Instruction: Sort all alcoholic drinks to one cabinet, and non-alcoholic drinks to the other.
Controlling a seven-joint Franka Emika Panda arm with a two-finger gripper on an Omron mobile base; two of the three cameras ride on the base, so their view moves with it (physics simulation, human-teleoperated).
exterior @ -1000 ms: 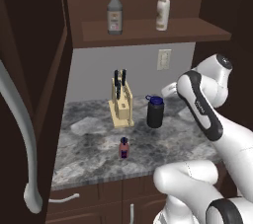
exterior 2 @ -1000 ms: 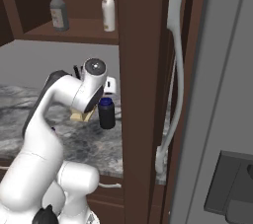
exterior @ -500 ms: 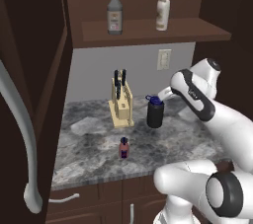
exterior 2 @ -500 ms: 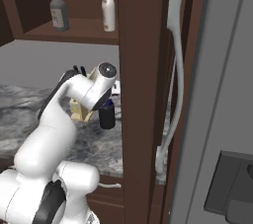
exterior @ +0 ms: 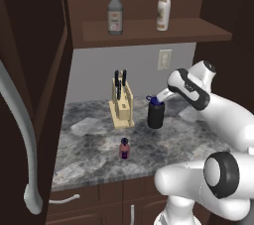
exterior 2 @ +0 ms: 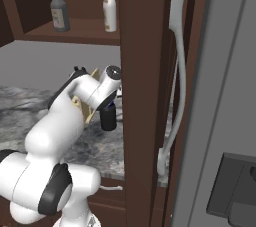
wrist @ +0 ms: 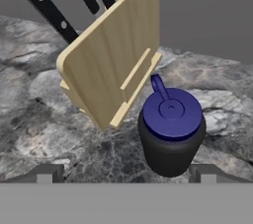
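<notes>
While the gripper (wrist: 126, 172) gapes (wide), the black bottle (wrist: 170, 131) stands below.

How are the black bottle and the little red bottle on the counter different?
The black bottle is wide, with a blue lid and loop handle; the red bottle is far smaller and slimmer, with a dark cap. The black bottle stands beside the knife block, further back; the red bottle stands alone near the front edge. Both stand upright on the counter.
</notes>
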